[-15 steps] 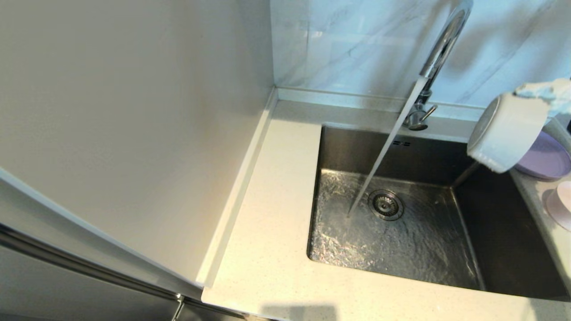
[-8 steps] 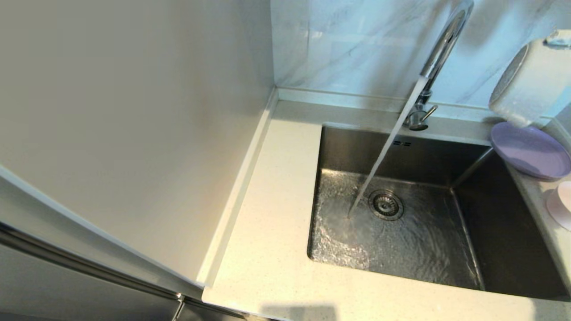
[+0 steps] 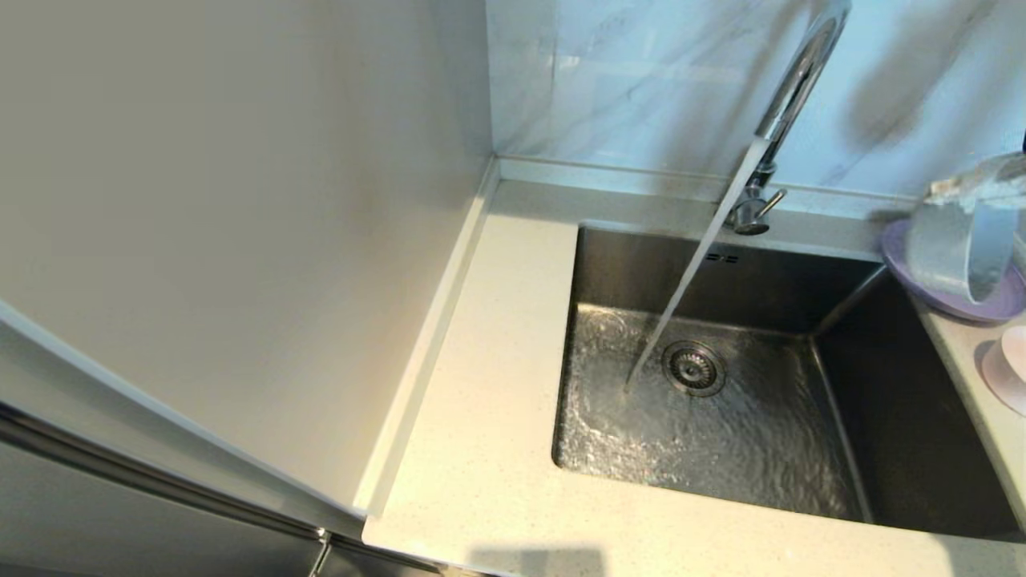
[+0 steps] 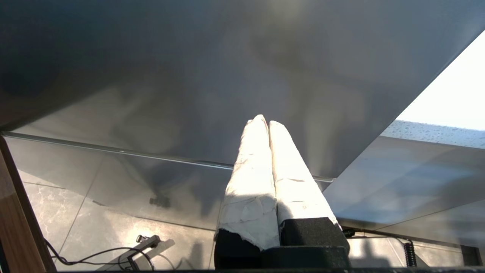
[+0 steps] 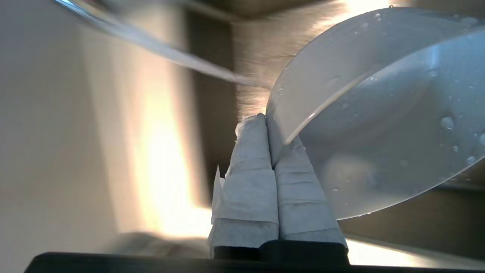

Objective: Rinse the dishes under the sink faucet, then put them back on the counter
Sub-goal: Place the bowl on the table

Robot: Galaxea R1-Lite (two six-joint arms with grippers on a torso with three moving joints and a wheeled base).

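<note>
Water runs from the chrome faucet [image 3: 789,88] into the steel sink [image 3: 721,268], landing beside the drain strainer [image 3: 693,369]. At the far right my right gripper [image 3: 974,183] [image 5: 265,119] is shut on the rim of the wet white bowl [image 3: 954,248] [image 5: 379,113]. The bowl hangs tilted on its side just above the lavender plate [image 3: 962,308]. The plate lies on the counter [image 3: 489,401] right of the sink, and the pale pink cup [image 3: 1008,365] stands nearer me at the edge of view. My left gripper [image 4: 264,121] is shut on nothing, parked low and out of the head view.
A tall pale cabinet side [image 3: 240,240] stands along the counter's left, and a marble backsplash [image 3: 625,80] runs behind the sink. In the left wrist view, a grey panel [image 4: 189,76] faces the fingers, with tiled floor and cables below.
The right gripper carried the bowl from over the sink's right corner up toward the wall, then down and right over the plate, turning it on the way. The water keeps running.
</note>
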